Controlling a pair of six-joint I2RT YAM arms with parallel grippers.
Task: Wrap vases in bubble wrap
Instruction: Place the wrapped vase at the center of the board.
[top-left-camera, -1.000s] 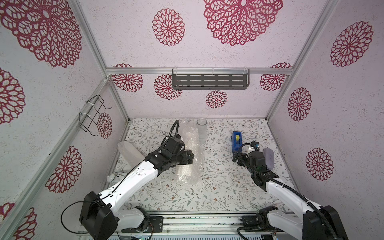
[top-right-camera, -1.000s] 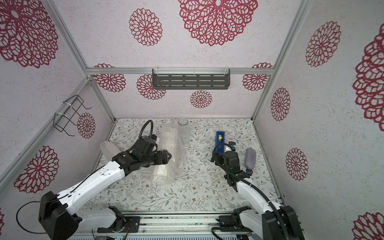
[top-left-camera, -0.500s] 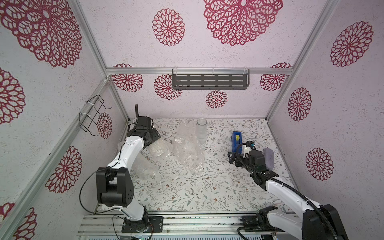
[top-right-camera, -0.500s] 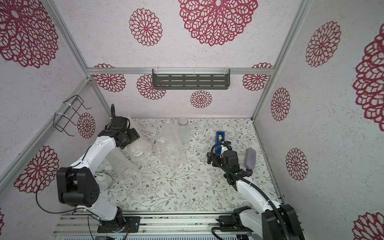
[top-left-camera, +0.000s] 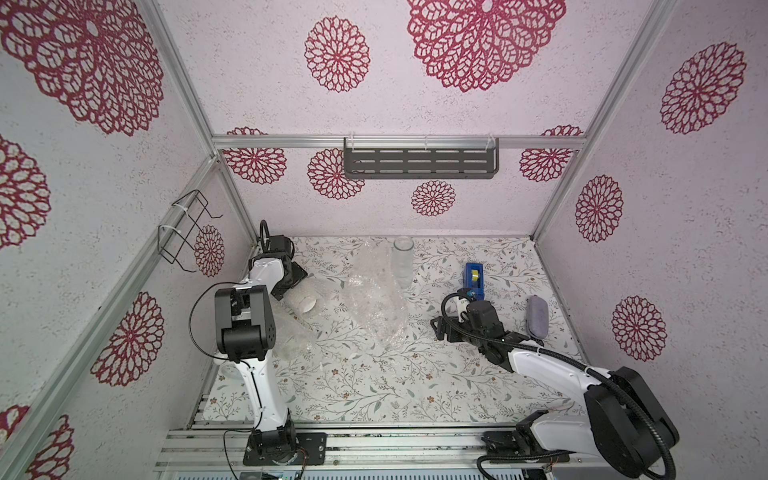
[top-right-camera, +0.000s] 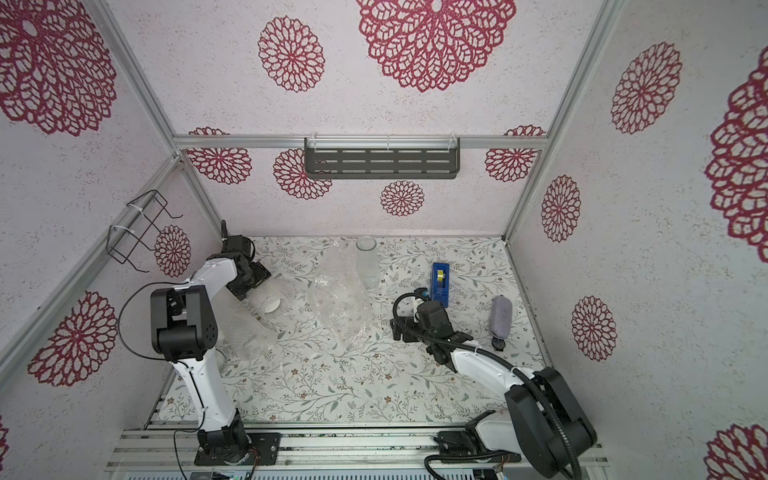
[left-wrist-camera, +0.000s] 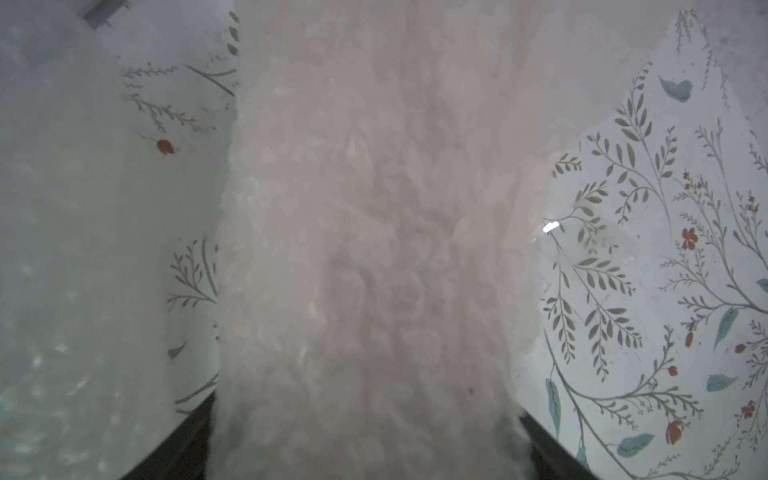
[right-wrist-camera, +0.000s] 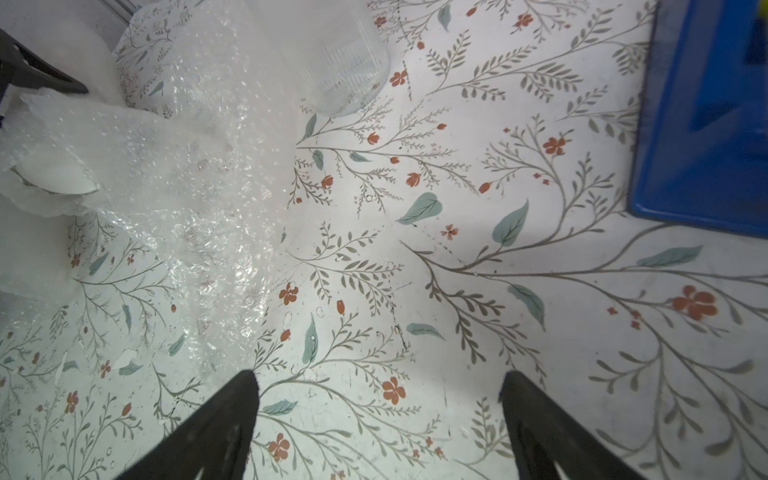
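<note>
Top views are both showing the left arm folding sharply at the elbow and reaching back into the far left corner, with the left gripper (top-left-camera: 291, 279) pointing down toward the table (top-left-camera: 374, 386). Its jaws are standing wide, and in the left wrist view bubble wrap (left-wrist-camera: 365, 249) is filling the whole gap between the dark fingers (left-wrist-camera: 183, 440). It is therefore gripping the wrapped white vase (top-left-camera: 307, 303), which is lying tilted with its round base toward the middle. The right arm is stretching low, and the right gripper (right-wrist-camera: 378, 382) is gaping wide over bare table, holding nothing. A glass vase (top-left-camera: 402, 266) is standing upright at the back, touching a loose sheet (top-left-camera: 374, 303). Another bundle (top-right-camera: 249, 332) is lying partly under the left elbow, and I cannot tell what it is containing. The left wrist view is blurring the wrap. The left gripper is working near the side wall (top-left-camera: 232, 257), while free room is lying at the front middle.
</note>
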